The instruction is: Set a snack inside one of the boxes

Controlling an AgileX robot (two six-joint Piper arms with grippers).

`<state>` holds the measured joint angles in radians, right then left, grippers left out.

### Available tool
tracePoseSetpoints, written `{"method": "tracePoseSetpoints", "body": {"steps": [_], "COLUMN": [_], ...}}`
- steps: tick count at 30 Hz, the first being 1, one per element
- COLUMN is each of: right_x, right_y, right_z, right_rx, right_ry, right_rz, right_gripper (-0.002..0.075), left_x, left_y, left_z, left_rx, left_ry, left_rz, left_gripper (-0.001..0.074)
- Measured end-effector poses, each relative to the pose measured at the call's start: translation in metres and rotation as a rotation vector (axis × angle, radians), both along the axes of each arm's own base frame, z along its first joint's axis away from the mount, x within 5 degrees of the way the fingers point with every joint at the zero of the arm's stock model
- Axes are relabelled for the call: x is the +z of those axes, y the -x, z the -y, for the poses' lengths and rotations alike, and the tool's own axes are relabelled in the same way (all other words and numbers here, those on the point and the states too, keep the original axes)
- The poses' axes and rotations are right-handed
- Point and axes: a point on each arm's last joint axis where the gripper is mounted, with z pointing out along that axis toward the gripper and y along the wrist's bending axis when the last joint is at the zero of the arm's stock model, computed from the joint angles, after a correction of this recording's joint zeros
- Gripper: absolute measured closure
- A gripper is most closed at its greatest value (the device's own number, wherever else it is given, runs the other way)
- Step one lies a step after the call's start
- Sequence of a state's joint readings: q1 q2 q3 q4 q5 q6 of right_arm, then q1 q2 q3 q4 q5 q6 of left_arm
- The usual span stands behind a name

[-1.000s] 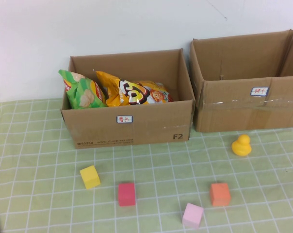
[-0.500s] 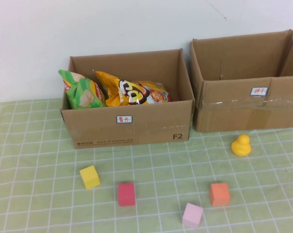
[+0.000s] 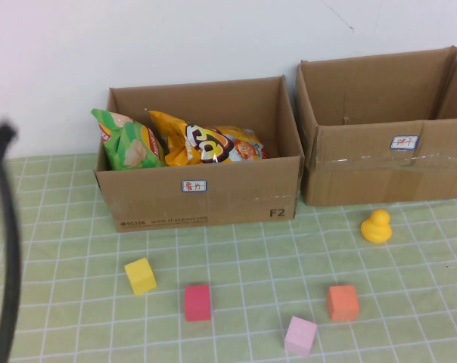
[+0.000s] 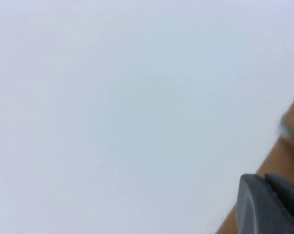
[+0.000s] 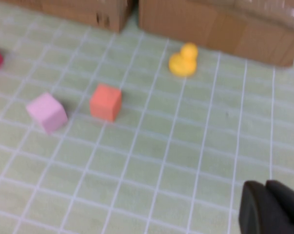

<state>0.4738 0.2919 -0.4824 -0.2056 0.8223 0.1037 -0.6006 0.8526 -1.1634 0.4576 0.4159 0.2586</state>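
Observation:
Two brown cardboard boxes stand at the back of the table. The left box (image 3: 198, 198) holds a green snack bag (image 3: 129, 141) and a yellow snack bag (image 3: 206, 142). The wider box (image 3: 387, 162), with clear tape across its front, shows nothing inside from here. My left gripper (image 4: 265, 179) is shut and empty, facing the white wall beside a strip of brown cardboard (image 4: 288, 146). A dark blurred part of my left arm (image 3: 9, 249) runs down the high view's left edge. My right gripper (image 5: 266, 184) is shut and empty, high above the checked cloth, well away from the orange cube (image 5: 106, 102).
On the green checked cloth in front of the boxes lie a yellow cube (image 3: 141, 275), a red cube (image 3: 197, 302), a pink cube (image 3: 300, 335), an orange cube (image 3: 343, 302) and a yellow toy duck (image 3: 377, 226). The white wall rises right behind the boxes.
A dark blurred part of my left arm has come into the high view along its left edge. The boxes, snack bags, cubes and duck have not moved.

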Motion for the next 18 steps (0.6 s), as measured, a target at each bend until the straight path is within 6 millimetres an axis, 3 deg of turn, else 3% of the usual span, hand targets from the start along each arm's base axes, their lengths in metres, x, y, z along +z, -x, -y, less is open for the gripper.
{"method": "tracePoseSetpoints", "body": {"steps": [3, 8, 18], "right_x": [-0.006, -0.007, -0.007], "right_y": [0.001, 0.001, 0.001], "right_z": [0.001, 0.001, 0.001], "right_rx": [-0.005, -0.007, -0.007], "right_ry": [0.019, 0.023, 0.024], "right_rz": [-0.036, -0.040, -0.044], "right_gripper": [0.0728, 0.0728, 0.0728], "left_x": [-0.026, -0.080, -0.174], "left_y": [0.014, 0.027, 0.034], "left_z": [-0.004, -0.013, -0.019], "left_rx": [-0.048, -0.043, 0.052], "left_ry": [0.085, 0.240, 0.258], "left_rz": [0.005, -0.158, -0.483], "left_gripper": [0.0736, 0.0736, 0.0736]}}
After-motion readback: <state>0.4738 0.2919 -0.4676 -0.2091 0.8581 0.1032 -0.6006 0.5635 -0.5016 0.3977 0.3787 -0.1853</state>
